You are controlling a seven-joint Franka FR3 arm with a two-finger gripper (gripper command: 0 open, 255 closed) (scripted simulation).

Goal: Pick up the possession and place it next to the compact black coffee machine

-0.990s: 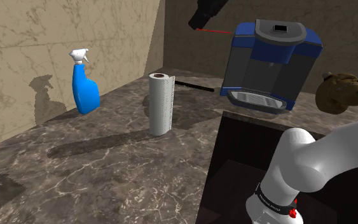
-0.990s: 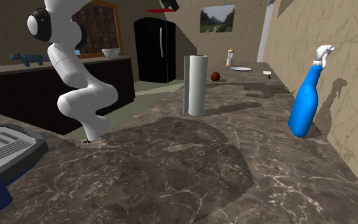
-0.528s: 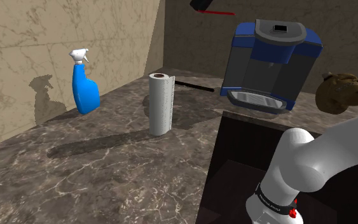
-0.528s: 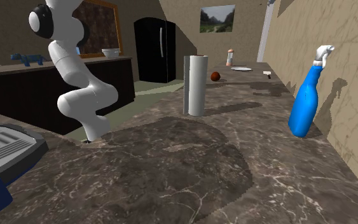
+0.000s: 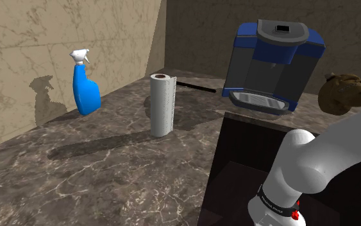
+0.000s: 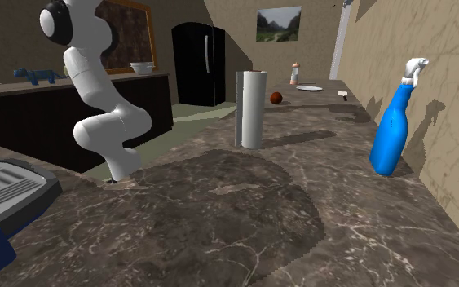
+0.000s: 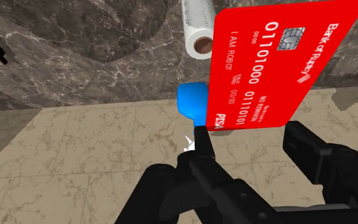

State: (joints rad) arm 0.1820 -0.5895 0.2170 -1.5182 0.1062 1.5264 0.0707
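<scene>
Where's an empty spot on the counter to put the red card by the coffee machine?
Bare counter lies between the paper towel roll and the coffee machine, near a thin black stick. More lies between the roll and the spray bottle. It is tighter beside the brown toy.

dark veined marble countertop (image 5: 108,160) runs from 6 to 10 o'clock in the shoulder view. beige marble wall (image 5: 31,38) at 10 o'clock meets a brown wall (image 5: 192,38) at 12, forming a corner. second exterior view: black fridge (image 6: 196,64) at 12, framed landscape picture (image 6: 278,23) at 1, gold-framed panel (image 6: 134,37) at 11, long dark counter (image 6: 24,102) at 9. pale floor (image 6: 195,114) before the fridge. light directional, shadows hard-edged.
</scene>
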